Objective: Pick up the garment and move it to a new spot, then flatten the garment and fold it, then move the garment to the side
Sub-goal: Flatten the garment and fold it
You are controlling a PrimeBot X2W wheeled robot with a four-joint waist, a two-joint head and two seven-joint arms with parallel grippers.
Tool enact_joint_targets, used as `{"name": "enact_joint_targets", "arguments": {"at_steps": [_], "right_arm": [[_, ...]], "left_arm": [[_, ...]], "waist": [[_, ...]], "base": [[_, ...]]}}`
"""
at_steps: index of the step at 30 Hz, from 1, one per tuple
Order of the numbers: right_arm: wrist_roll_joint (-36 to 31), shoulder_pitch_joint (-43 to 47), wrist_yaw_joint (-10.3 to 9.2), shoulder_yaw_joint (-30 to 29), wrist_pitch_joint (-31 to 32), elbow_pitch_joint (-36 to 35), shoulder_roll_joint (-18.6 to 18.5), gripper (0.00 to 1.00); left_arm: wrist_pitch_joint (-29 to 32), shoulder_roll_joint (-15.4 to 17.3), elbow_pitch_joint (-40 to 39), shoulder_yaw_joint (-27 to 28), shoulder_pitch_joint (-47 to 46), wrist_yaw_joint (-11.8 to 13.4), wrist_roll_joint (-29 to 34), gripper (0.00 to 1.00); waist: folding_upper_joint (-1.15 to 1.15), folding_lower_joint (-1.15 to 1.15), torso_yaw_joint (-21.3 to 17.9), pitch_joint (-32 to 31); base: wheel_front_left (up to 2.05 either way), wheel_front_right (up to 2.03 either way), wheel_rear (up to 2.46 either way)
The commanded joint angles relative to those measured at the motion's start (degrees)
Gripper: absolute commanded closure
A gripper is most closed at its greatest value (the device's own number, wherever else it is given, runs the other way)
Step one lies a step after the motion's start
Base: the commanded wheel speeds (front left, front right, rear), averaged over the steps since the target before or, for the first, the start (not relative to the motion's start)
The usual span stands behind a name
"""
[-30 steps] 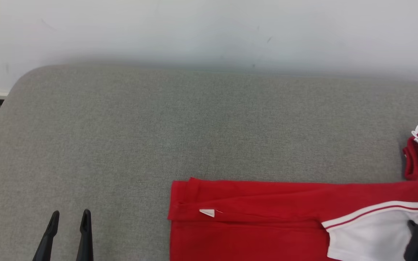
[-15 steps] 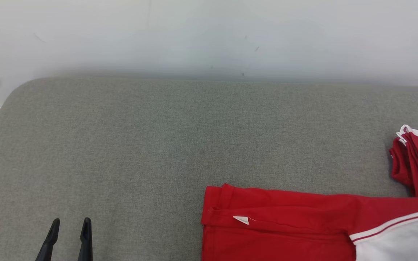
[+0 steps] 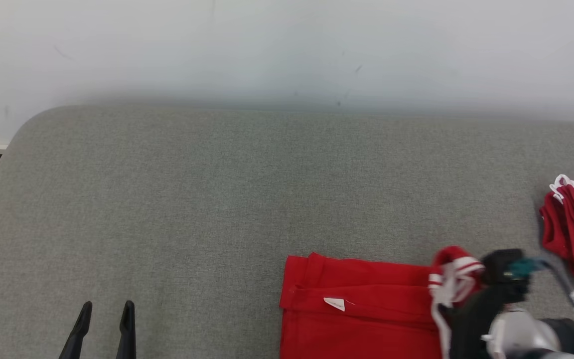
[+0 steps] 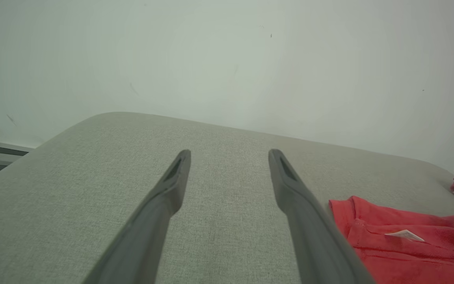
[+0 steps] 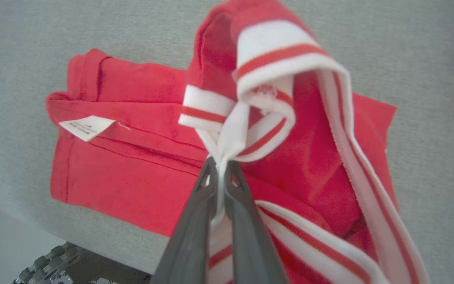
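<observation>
- One red fabric garment with white striped trim [image 3: 357, 304] lies on the near right part of the grey fabric-covered bench [image 3: 167, 199]. Its left end is flat and layered, and shows a small white label [image 3: 334, 303].
- Its striped white-and-red cuff end [image 5: 266, 55] is raised above the flat cloth, pinched by the right gripper [image 5: 219, 167]. That gripper's two dark fingers are closed tight on the white trim.
- The left gripper [image 3: 107, 305] hangs over bare bench well to the left, with its fingers spread wide and holding nothing.
- A second bundle of red cloth with a white edge [image 3: 571, 229] sits apart at the far right.
- Judged progress: the garment appears placed and flattened, and folding looks under way. Finishing the fold and moving the garment aside remain.
</observation>
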Motion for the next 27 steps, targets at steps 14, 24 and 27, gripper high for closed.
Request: {"name": "enact_joint_targets", "arguments": {"at_steps": [14,24,27], "right_arm": [[4.54,-12.26,0.05,16.82,-6.75,18.04,-0.09,1.0],[9.08,-18.43,0.05,22.18,-10.77,27.73,0.06,1.0],[9.9,-19.99,0.05,23.03,-11.83,29.88,0.1,1.0]], "left_arm": [[-0.17,-0.65,1.35,-1.89,-2.99,-0.04,0.33,0.0],[-0.17,-0.57,1.91,-2.68,-3.32,-0.04,-0.24,0.0],[-0.17,-0.39,1.84,-2.65,-3.29,-0.04,-0.37,0.0]], "waist": [[0.0,0.0,3.09,1.06],[0.0,0.0,5.28,1.51],[0.0,0.0,5.61,1.55]], "base": [[0.0,0.0,0.0],[0.0,0.0,0.0],[0.0,0.0,0.0]]}}
